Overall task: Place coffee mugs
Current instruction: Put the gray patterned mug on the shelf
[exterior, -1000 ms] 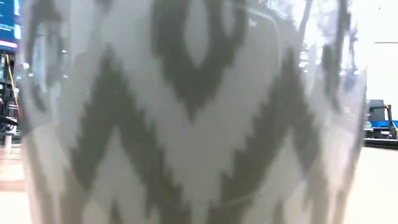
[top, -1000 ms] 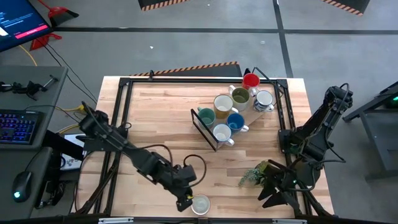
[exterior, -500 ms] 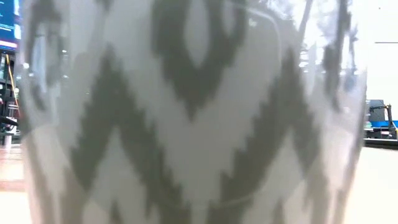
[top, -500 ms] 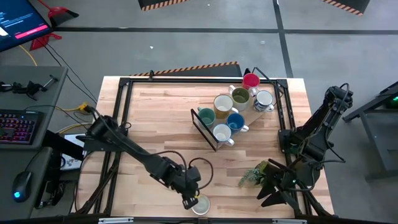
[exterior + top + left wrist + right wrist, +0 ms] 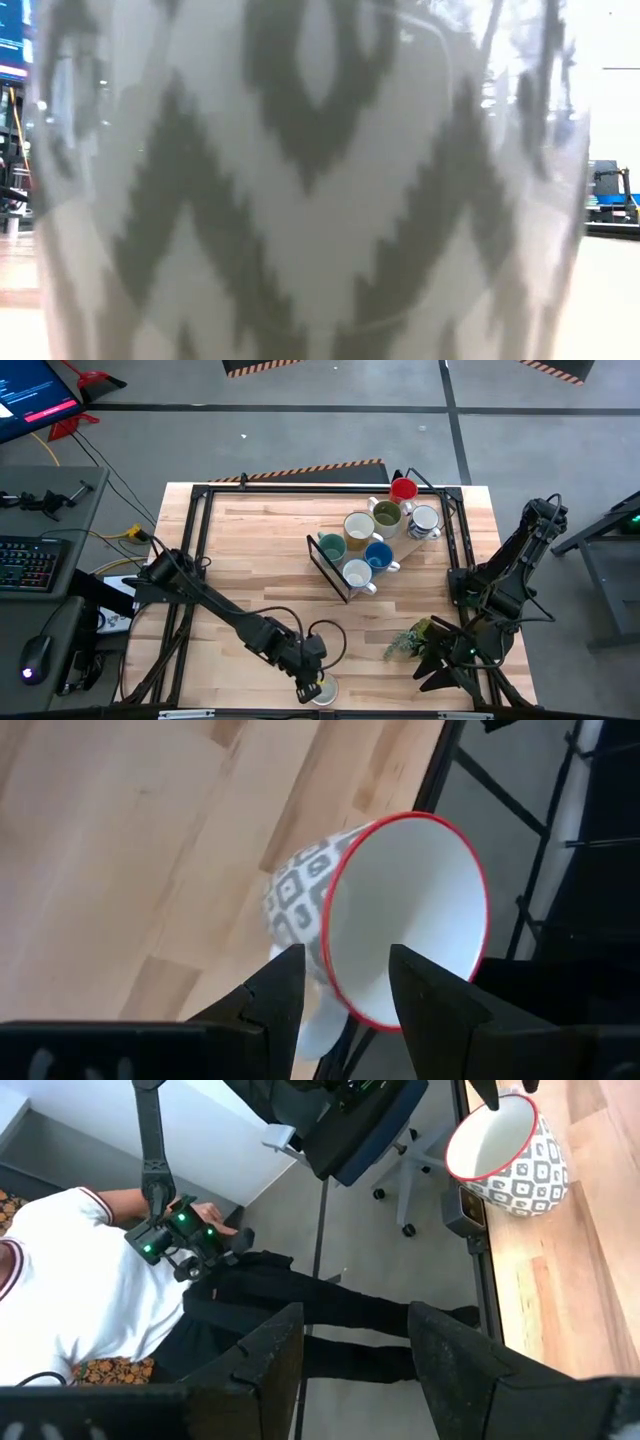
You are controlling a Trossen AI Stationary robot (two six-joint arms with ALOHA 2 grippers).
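Note:
A white mug with a grey pattern and a red rim (image 5: 400,910) stands at the table's near edge (image 5: 322,689) and fills the low view (image 5: 310,180). My left gripper (image 5: 310,684) is open at the mug's rim: in the left wrist view (image 5: 345,982) one finger is outside the wall and the other over the mouth. Teal (image 5: 331,547), cream (image 5: 359,527), olive (image 5: 386,513), red (image 5: 403,489), blue (image 5: 378,555) and white (image 5: 357,573) mugs stand together at the far right. My right gripper (image 5: 355,1330) is open and empty at the near right. My left gripper has its fingers on either side of the mug's wall, still just above the rim (image 5: 330,955), slanting down from the table's left. The finger over the mouth does not touch the wall; I cannot tell whether the outer one does. The mug stands upright on the table.
A black wire rack (image 5: 328,572) stands beside the mug cluster. A small green plant (image 5: 405,642) lies by my right arm. A black frame (image 5: 200,530) runs around the table. A person (image 5: 90,1280) holding a controller sits beyond the near edge.
My left gripper has moved down toward the patterned mug, so that its fingers now stand at the rim. The mug has stayed where it was.

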